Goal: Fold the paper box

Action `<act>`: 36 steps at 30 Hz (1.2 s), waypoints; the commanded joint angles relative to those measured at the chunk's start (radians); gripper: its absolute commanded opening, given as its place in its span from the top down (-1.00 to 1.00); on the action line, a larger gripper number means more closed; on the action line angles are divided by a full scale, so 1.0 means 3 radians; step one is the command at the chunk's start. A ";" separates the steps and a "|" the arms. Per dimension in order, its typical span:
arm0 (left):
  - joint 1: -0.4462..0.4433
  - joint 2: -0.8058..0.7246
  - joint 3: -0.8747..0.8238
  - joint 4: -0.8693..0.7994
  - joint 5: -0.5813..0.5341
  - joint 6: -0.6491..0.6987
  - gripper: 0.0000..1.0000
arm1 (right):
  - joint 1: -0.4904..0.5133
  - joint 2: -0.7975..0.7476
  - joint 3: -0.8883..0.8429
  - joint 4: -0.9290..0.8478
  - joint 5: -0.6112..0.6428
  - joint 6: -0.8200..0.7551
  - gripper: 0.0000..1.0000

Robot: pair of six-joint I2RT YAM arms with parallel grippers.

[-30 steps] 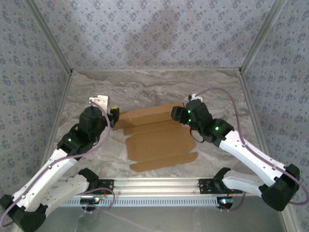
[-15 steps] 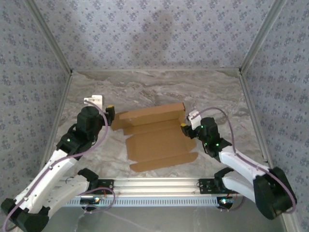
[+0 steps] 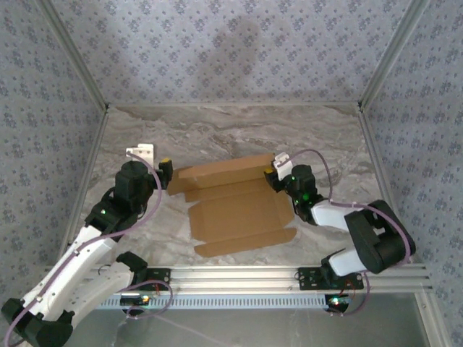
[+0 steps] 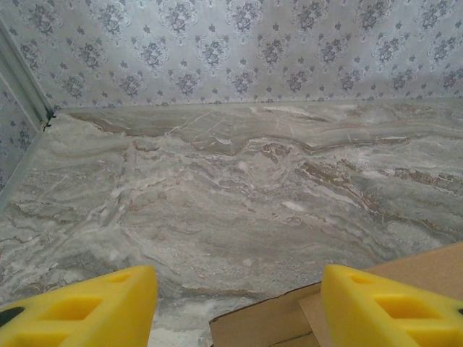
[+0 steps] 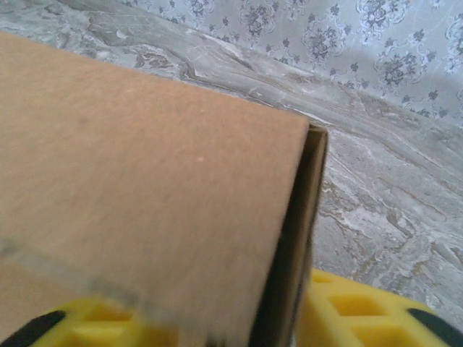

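Paper box (image 3: 239,213) lies mid-table (image 3: 217,130) in the top view. It's mostly flat, w/ far panel (image 3: 224,170) tipped up along its crease. Long axis of the panels runs left-right across the table, w/ the right end angled a bit farther from the arm bases. The near flap points toward the bases. L gripper (image 3: 165,173) sits at the box's far-left corner. R gripper (image 3: 273,172) is at the far-right corner, on the raised panel's end. Step in hand, my read: standing the far panel up, one arm per end. Early in the task, since near & side flaps lie flat.

Left wrist: L gripper (image 4: 235,285) jaws stand well apart w/ bare table btwn them. A corner of the paper box (image 4: 268,322) pokes in low, by the finger (image 4: 383,311) at the view's right. Nothing gripped.

Right wrist: far panel (image 5: 145,181) takes up most of the view, its end edge btwn the yellow fingers (image 5: 354,311). R gripper (image 5: 217,322) jaws stand either side of it, narrowed. Can't tell if the pads press the card, as the bottom is blurred.

Next, prob.: R needs a firm pinch w/o creasing the thin card. L needs to drop onto its corner & close. Then both swing the panel about the crease together, so it doesn't twist.
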State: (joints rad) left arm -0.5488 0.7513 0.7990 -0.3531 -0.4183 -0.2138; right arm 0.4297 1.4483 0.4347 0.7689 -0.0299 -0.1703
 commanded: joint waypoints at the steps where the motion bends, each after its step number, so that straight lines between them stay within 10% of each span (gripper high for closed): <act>1: 0.0025 -0.0050 0.0008 0.0108 0.0003 0.0066 -0.22 | 0.0002 0.0168 0.0096 0.0258 0.0117 0.0010 0.27; 15: 0.0025 0.0038 -0.0006 0.0140 -0.0008 0.0047 -0.23 | 0.0128 0.0369 -0.0042 0.0581 0.0343 -0.0068 0.44; 23: 0.0034 0.0066 -0.0015 0.0162 -0.0007 0.0063 -0.23 | 0.0208 0.0280 -0.0034 0.0472 0.0421 -0.0123 0.89; 36: 0.0037 0.0088 0.0345 -0.0132 0.0344 -0.0169 -0.33 | 0.0166 -0.1244 0.0321 -0.1245 0.0804 0.0322 1.00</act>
State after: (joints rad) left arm -0.5430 0.7841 0.8085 -0.3637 -0.3763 -0.2169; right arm 0.4896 1.1530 0.4644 0.5510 0.1402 -0.1440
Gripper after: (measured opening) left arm 0.667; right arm 0.115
